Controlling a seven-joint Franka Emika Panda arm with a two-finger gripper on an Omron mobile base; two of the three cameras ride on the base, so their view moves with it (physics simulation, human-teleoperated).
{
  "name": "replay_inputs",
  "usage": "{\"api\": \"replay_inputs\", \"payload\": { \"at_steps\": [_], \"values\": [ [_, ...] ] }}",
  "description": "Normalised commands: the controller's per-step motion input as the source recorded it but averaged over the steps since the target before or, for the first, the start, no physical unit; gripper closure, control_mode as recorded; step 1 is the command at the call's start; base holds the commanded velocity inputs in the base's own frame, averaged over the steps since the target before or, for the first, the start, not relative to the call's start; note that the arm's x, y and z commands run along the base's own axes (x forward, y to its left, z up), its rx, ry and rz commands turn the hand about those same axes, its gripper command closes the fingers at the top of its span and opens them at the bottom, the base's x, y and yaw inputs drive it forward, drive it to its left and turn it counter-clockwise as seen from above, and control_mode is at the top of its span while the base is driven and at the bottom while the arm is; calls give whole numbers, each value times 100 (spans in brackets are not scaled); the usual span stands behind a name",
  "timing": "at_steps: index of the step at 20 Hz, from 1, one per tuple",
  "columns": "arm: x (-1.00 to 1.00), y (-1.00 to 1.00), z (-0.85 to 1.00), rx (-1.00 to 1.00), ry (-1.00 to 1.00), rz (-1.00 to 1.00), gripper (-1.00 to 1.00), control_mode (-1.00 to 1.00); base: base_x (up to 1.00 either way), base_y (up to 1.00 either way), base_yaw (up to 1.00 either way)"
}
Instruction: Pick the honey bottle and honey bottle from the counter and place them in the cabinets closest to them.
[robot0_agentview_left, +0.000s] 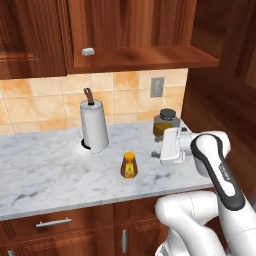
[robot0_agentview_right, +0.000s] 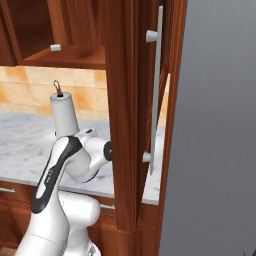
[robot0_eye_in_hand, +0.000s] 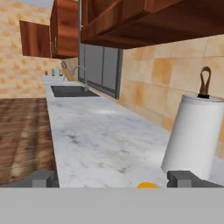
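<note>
Arm: you see glossy white rounded shells at the lower right of the left base view.
Stripe: a dark grey band runs along the upper link, edged in black.
Hand block: white, boxy, with small grey details.
Joint: dark cap, mid-left of the right base view.
Finger tips: small, dark grey, squared, low in your hand view.

The left base view looked forward and down from behind the arm at the grey-veined marble counter and the white paper-towel roll. The right base view sat nearer the reddish-brown wooden cabinet side, sharing that roll. The hand view ran low along the counter towards a distant dark sink, the roll close by.
</note>
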Motion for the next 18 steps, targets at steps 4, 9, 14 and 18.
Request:
{"api": "replay_inputs", "payload": {
  "at_steps": [4,9,14,18],
  "values": [
    [0,3,-47,0,4,0,-100,-100,0,0,0],
    [0,12,-35,3,0,2,-100,-100,0,0,0],
    [0,21,-25,2,0,1,-100,-100,0,0,0],
    [0,25,-40,3,0,0,-100,-100,0,0,0]
  ]
}}
